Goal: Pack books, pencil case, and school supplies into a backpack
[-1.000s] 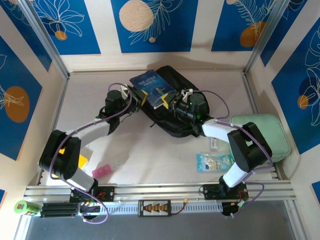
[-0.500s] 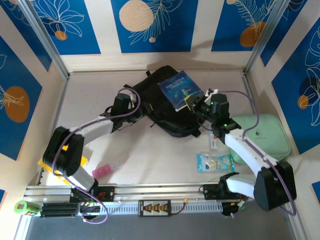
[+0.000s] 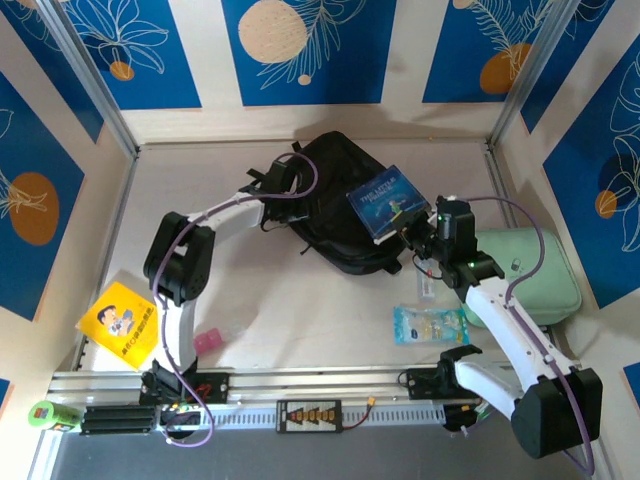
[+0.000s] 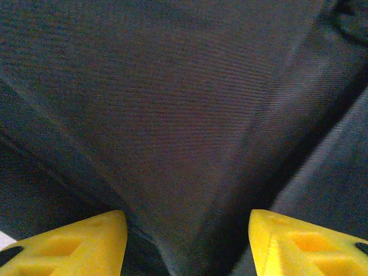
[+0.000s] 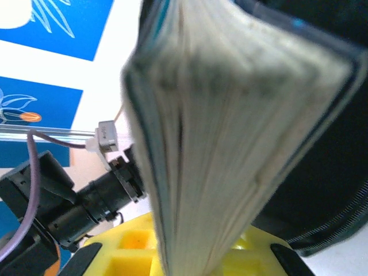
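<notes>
The black backpack (image 3: 335,195) lies at the back middle of the table. My left gripper (image 3: 283,180) is at its upper left edge. In the left wrist view that gripper (image 4: 184,236) is open, its yellow fingertips (image 4: 75,247) apart with a ridge of the backpack fabric (image 4: 172,115) between them, unpinched. My right gripper (image 3: 415,232) is shut on the dark blue book (image 3: 388,200), held tilted over the backpack's right side. The right wrist view has its page edge (image 5: 230,144) rising from the gripper (image 5: 195,259). The yellow book (image 3: 120,322) lies flat at the near left.
A mint-green zip case (image 3: 530,270) lies by the right wall. A clear packet of supplies (image 3: 428,322) and a small white item (image 3: 427,286) lie in front of my right arm. A pink item (image 3: 205,342) sits near the left base. Walls close in on three sides.
The right arm carried the blue book rightward, from over the backpack's middle to its right side. The left gripper slid up onto the backpack's upper left and opened wider; the yellow book now lies uncovered.
</notes>
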Motion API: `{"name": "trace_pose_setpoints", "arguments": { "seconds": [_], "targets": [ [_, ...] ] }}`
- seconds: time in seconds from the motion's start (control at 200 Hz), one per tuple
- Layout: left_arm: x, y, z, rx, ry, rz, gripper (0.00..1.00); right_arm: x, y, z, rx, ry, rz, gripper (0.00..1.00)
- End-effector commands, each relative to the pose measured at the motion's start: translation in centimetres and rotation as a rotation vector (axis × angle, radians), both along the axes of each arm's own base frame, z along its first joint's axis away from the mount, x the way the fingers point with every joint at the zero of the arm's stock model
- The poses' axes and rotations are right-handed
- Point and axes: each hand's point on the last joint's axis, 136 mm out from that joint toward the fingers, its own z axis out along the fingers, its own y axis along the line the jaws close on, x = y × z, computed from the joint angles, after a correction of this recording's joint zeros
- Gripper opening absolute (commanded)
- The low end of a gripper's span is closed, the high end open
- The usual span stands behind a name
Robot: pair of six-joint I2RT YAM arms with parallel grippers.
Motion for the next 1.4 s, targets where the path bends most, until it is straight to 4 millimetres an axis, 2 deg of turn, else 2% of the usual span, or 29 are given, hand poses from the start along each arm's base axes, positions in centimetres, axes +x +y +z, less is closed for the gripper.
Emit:
{"name": "trace_pose_setpoints", "arguments": {
  "seconds": [0.0, 0.145, 0.25, 0.33, 0.43, 0.58, 0.76, 0.83, 0.94, 1.035, 1.135, 1.395],
  "targets": [
    [0.3, 3.3, -2.8, 0.136, 0.053, 0.036, 0.56, -0.4, -0.3, 0.3, -0.006, -0.023, 0.001, 0.09],
    [0.5, 8.9, -6.0, 0.197, 0.142, 0.132, 0.56, -0.5, -0.4, -0.2, -0.002, -0.006, -0.001, 0.09],
    [-0.2, 12.7, -6.8, 0.187, 0.18, 0.182, 0.56, -0.6, -0.3, -0.2, -0.004, -0.003, 0.005, 0.1],
    [-0.6, 15.1, -6.2, 0.181, 0.182, 0.201, 0.56, -0.6, -0.3, -0.3, -0.004, 0.0, 0.005, 0.1],
    [-1.2, 16.9, -4.5, 0.19, 0.164, 0.181, 0.6, -0.5, -0.3, -0.4, -0.009, 0.002, 0.005, 0.1],
    [-2.7, 18.0, 0.2, 0.265, 0.103, 0.128, 0.67, -0.2, -0.6, 0.1, -0.021, -0.007, -0.005, 0.1],
    [-5.3, 16.6, 6.2, 0.307, 0.019, 0.034, 0.73, 0.2, -1.0, 0.5, -0.034, -0.015, -0.02, 0.1],
    [-6.6, 14.6, 7.9, 0.309, -0.02, -0.043, 0.77, 0.3, -1.2, 0.4, -0.034, -0.011, -0.024, 0.1],
    [-8.7, 11.1, 9.4, 0.331, -0.078, -0.186, 0.92, 0.3, -1.1, 0.2, -0.032, -0.001, -0.023, 0.1],
    [-10.2, 8.3, 9.8, 0.341, -0.113, -0.318, 0.95, 0.3, -1.3, -0.1, -0.032, 0.011, -0.028, 0.1],
    [-12.1, 5.6, 8.8, 0.358, -0.127, -0.489, 0.94, 0.1, -1.6, -0.4, -0.03, 0.022, -0.038, 0.1],
    [-15.8, 1.6, 5.8, 0.542, -0.099, -0.807, 0.86, -0.1, -1.8, -1.0, -0.015, 0.042, -0.052, 0.1]
  ]
}}
